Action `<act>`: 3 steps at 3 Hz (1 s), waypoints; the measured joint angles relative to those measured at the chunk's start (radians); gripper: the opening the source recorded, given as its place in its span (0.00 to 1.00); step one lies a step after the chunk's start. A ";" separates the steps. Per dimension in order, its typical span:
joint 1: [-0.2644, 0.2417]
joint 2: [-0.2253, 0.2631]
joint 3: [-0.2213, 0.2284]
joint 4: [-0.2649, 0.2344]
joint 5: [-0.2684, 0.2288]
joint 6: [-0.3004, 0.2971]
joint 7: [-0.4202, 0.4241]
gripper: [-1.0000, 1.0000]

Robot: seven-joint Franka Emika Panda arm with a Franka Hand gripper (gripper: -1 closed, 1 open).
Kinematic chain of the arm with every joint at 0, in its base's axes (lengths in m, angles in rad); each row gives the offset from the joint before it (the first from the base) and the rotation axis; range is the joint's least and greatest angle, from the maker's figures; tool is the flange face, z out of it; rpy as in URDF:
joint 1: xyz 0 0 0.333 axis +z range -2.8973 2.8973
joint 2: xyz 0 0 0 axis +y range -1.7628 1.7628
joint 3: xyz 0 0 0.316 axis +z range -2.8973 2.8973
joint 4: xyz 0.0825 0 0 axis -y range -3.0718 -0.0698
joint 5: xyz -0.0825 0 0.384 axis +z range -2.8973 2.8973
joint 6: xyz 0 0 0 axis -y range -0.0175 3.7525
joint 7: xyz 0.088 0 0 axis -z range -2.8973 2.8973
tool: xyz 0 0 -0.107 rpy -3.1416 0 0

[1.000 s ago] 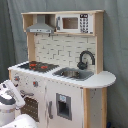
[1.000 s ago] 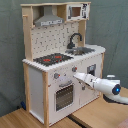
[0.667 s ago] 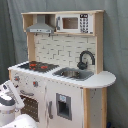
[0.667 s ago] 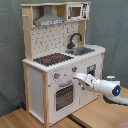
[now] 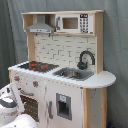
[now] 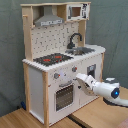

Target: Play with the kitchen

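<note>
The gripper (image 6: 78, 77) has edged closer to the toy kitchen (image 6: 37, 80), probably toward the oven door (image 6: 64, 96); the fingers are open.

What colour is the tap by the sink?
The tap is black. It shows best in the first exterior view.

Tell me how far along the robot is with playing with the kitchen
Early on. Nothing on the kitchen looks changed: the oven door is shut and the sink and hob are bare. In hand: nothing; in the second exterior view the gripper reaches to the front panel, right by the knobs above the oven door; contact is unclear. Turning a knob or opening anything is not yet visibly done.
</note>
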 joint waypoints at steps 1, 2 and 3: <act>-0.027 -0.007 0.003 0.000 0.000 0.008 0.116 1.00; -0.063 -0.008 -0.009 0.001 0.000 0.032 0.216 1.00; -0.105 -0.008 -0.005 0.030 0.000 0.036 0.306 1.00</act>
